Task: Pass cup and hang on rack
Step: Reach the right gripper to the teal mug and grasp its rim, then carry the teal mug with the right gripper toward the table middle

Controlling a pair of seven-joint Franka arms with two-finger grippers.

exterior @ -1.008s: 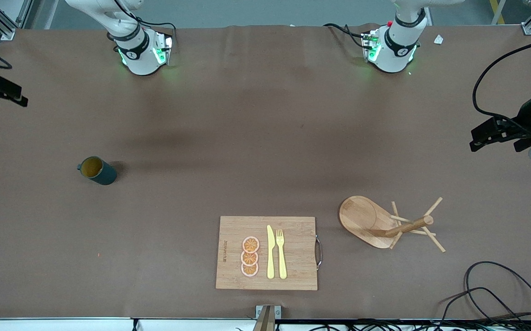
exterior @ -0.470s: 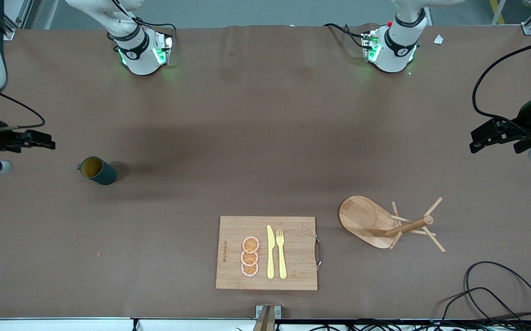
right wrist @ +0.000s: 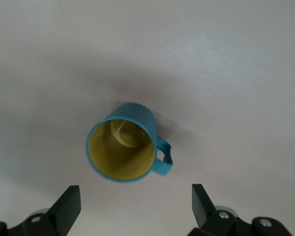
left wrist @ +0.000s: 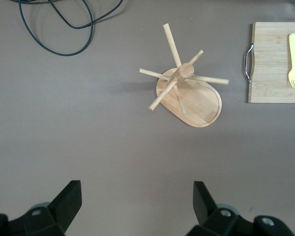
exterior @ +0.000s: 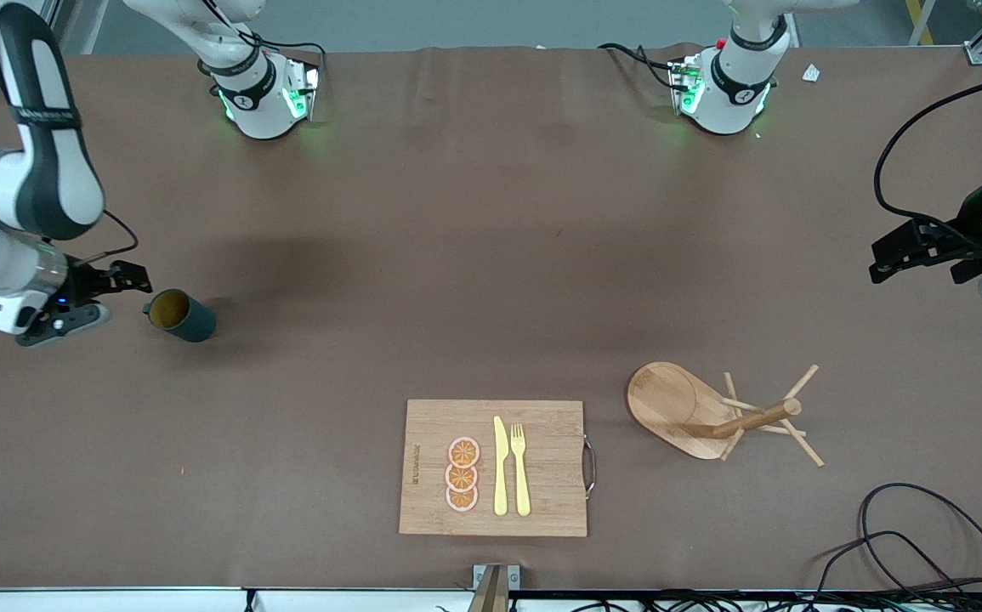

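The dark teal cup [exterior: 182, 315] with a yellow-orange inside stands on the table toward the right arm's end, its handle facing that end. In the right wrist view the cup [right wrist: 123, 149] shows from above, mouth up. My right gripper [exterior: 121, 285] [right wrist: 135, 199] is open and empty, just beside the cup on its handle side, apart from it. The wooden rack [exterior: 716, 414] [left wrist: 187, 88] stands upright toward the left arm's end with bare pegs. My left gripper [exterior: 916, 257] [left wrist: 137, 194] is open and empty, waiting over the table's edge at its own end.
A bamboo cutting board [exterior: 422, 450] [left wrist: 270, 64] with a yellow knife [exterior: 500, 467], a fork [exterior: 521, 469] and orange slices [exterior: 462, 474] lies near the front camera. A black cable [exterior: 924, 535] loops on the table near the rack.
My right arm has swung in from the table's end, and its gripper has come close beside the cup. The cup, the rack and the left arm have not moved.
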